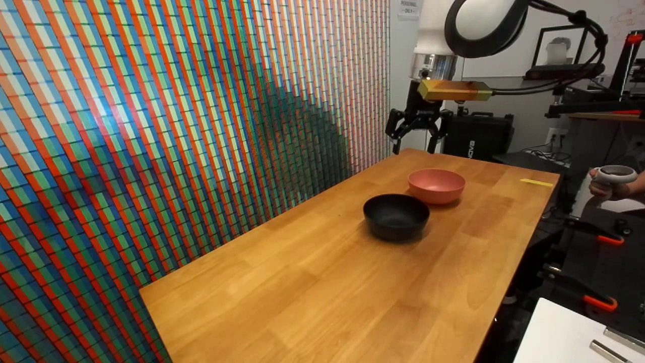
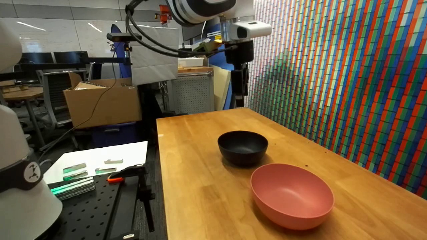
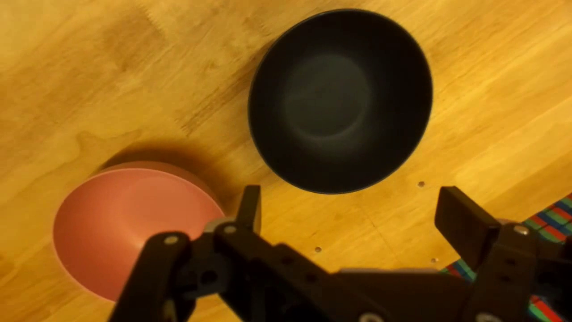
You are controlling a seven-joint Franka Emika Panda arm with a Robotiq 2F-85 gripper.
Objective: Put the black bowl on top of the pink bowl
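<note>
The black bowl (image 2: 243,150) is set upright on the wooden table (image 2: 200,200). The pink bowl (image 2: 292,196) is stood upright near it, and the two are separated by a strip of wood that is shown in the wrist view. The gripper (image 1: 414,147) is raised above the table, its fingers (image 3: 465,219) spread well apart; in the wrist view, wood is seen between them, the black bowl is shown just past their tips, and part of the pink bowl is blocked by the gripper itself.

One long side of the table is closed off by a striped wall (image 1: 151,126), on which a dark patch (image 1: 312,136) is shown. Along the opposite side a black perforated bench (image 2: 80,216) is placed, on which a white panel (image 2: 123,151) and metal bars (image 2: 76,186) are laid; an orange handle (image 2: 115,180) is fixed at its edge. A yellow strip (image 1: 536,182) is laid on the table near that side. Beyond one end a black case (image 1: 484,133) is stood. In an exterior view, a cardboard box (image 2: 103,106) is seen farther off. A pale device (image 1: 617,175) is gripped by a hand (image 1: 620,190) at the edge of an exterior view.
</note>
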